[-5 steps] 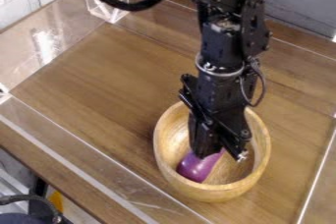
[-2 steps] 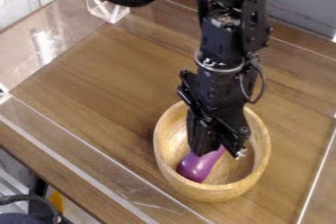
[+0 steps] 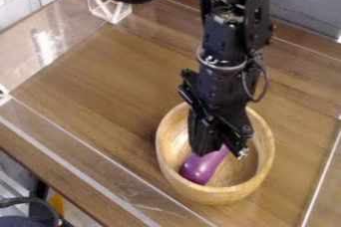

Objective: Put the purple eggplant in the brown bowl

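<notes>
In the camera view, the black, multi-linked metal end effector (image 3: 220,143) is lowered over the bowl, its fingers partly closed around the toy eggplant's upper end; whether it is gripped between the tips cannot be told. Just below them, the glossy purple toy eggplant (image 3: 198,169) is seen inside the round light-brown wooden bowl (image 3: 170,177), towards its near left part. The bowl is supported by the brown wooden counter (image 3: 100,82). The placing step is judged to be in hand, nearly finished. Next, the fingers should be spread to free any hold, then raised straight up without the rim being caught.
</notes>
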Available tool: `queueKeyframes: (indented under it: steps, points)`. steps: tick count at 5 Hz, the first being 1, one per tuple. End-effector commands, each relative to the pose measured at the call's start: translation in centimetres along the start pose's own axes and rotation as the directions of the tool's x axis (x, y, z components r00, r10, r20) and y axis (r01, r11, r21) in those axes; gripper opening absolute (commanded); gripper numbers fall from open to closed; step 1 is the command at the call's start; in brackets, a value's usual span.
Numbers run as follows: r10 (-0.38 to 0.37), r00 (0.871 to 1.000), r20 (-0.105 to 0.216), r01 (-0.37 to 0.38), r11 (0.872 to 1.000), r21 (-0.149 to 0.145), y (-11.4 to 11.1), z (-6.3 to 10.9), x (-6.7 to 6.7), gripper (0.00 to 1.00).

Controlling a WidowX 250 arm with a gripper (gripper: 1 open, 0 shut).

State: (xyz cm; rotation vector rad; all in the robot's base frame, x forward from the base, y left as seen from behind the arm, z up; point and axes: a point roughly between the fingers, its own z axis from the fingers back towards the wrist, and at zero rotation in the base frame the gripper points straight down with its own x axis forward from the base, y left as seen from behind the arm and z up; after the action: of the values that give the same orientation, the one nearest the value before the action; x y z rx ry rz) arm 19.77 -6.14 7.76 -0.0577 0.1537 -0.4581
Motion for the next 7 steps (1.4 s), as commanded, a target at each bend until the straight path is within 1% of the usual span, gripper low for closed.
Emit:
queueKeyframes:
  steps: [1, 3, 5, 7]
  points:
    - [0.018, 0.998, 0.065, -0.019, 1.000, 0.018, 0.46, 1.79, 0.58, 0.00]
    - [0.025, 0.998, 0.052, -0.026, 0.999, 0.020, 0.68, 1.97, 0.36, 0.00]
    - [0.031, 0.999, 0.030, -0.032, 0.999, 0.035, 1.01, 2.50, 0.16, 0.00]
    - [0.036, 0.999, 0.013, -0.036, 0.998, 0.044, 1.13, 2.72, -0.18, 0.00]
